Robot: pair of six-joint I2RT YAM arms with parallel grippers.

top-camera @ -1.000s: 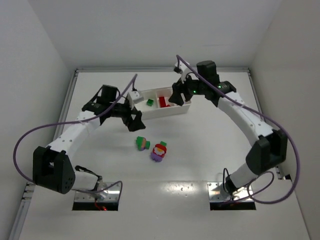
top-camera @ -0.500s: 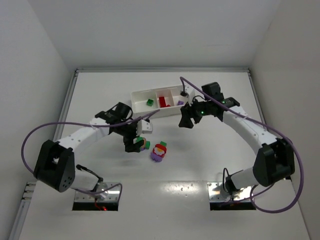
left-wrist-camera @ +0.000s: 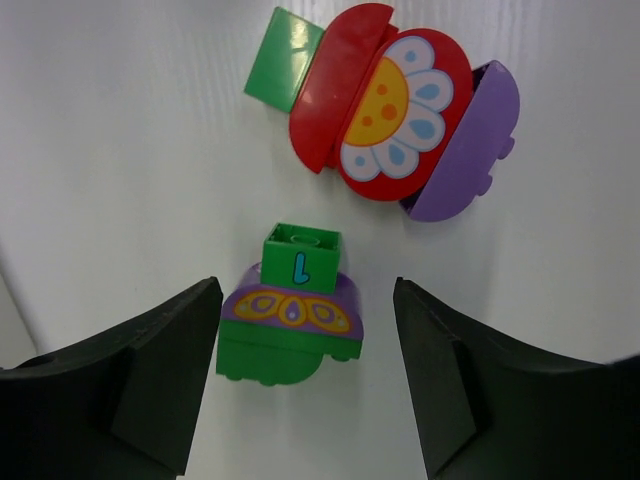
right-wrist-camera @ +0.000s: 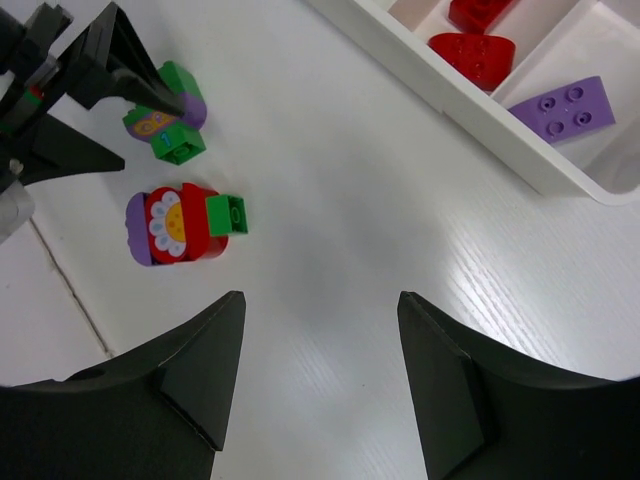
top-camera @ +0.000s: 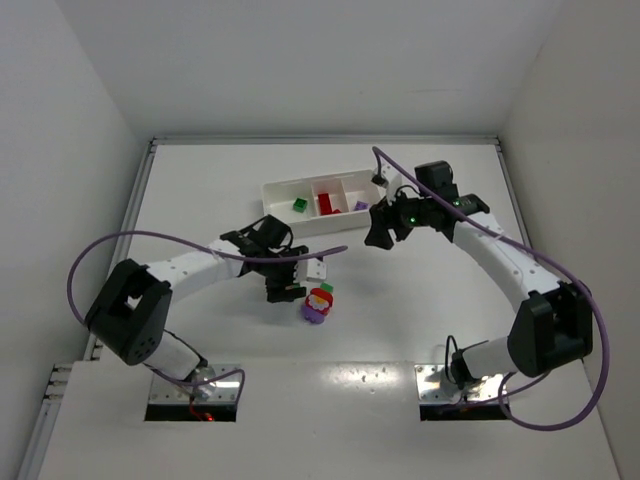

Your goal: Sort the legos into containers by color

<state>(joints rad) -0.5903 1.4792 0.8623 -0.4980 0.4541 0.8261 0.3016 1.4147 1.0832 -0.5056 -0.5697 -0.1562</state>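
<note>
- Left hand (left-wrist-camera: 305, 300) is low over the counter (top-camera: 420, 300), its two fingers standing wide on either side of the small clump (left-wrist-camera: 292, 320).
- One finger is right up against the clump's side, though I cannot tell if it touches. The other shows a clear strip of counter between itself and the clump, so I am not gripping anything.
- That small clump lies on the counter. It has a green base, a purple piece with an orange pattern, and a small green brick with a numeral on its face.
- Just beyond it, near but apart, lies the big clump (left-wrist-camera: 395, 115). It has a red piece with a white-petalled flower, another red piece against that, a green brick on one end and a purple piece on the other.
- My right hand (right-wrist-camera: 320, 320) hangs above the counter, between the two clumps and the tray (top-camera: 330, 222). Its fingers are apart and there is nothing between them.
- Farthest out, the tray sits slightly askew on the counter.
- Seen from above, the tray's left compartment holds a green brick (top-camera: 299, 205).
- The middle one holds red bricks (right-wrist-camera: 472, 48).
- The right one holds a purple brick (right-wrist-camera: 560, 105), studs up.
</note>
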